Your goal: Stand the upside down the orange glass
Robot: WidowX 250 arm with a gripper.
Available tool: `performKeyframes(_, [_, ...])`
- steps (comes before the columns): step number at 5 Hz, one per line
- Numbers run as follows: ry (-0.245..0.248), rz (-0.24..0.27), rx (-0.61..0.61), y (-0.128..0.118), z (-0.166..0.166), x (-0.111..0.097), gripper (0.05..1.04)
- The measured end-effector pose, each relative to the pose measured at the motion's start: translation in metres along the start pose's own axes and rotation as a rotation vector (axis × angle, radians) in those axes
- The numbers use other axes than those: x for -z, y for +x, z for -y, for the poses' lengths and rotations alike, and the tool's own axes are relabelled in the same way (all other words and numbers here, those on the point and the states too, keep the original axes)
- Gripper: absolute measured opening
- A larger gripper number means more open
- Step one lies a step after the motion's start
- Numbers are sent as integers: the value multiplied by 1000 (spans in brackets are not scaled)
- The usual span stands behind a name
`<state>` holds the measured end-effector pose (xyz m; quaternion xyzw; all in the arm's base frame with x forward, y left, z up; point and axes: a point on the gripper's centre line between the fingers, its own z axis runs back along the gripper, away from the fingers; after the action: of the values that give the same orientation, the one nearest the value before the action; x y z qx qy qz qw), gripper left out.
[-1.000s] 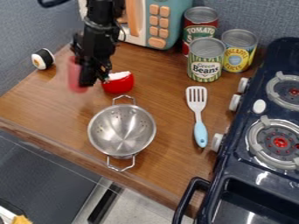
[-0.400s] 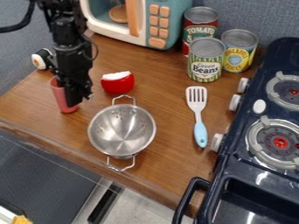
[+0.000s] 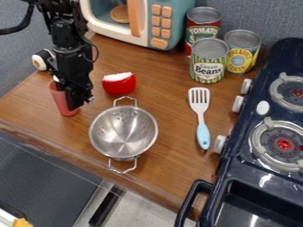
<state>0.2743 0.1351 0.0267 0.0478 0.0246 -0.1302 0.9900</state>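
Note:
At the left of the counter, the black gripper (image 3: 66, 95) hangs down, shut on the orange glass (image 3: 61, 103), which looks reddish-pink. One dark finger crosses the right side of the glass and hides part of it. The glass leans slightly, its top toward the upper left, and its lower end is at the counter surface. The arm covers much of its upper part, so I cannot tell which end is the mouth.
Right of the gripper are a red-and-white toy piece (image 3: 119, 84) and a metal colander (image 3: 123, 133). A sushi-like toy (image 3: 40, 60) lies behind the arm. The spatula (image 3: 201, 117), cans (image 3: 208, 62), toy microwave (image 3: 155, 22) and stove (image 3: 266, 177) are farther right.
The gripper and glass have moved left and down in the view, from beside the red-and-white piece toward the counter's left side. Since the middle frame they have shifted only slightly.

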Motion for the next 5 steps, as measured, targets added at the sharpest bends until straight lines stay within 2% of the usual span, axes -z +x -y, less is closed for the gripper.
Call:
performKeyframes(2, [-14, 17, -18, 3, 2, -2, 931])
performKeyframes(3, [-5, 86, -15, 7, 0, -42, 1006])
performKeyframes(4, [34, 108, -43, -6, 0, -92, 1001])
performKeyframes(5, [82, 95, -50, -18, 3, -126, 1001])
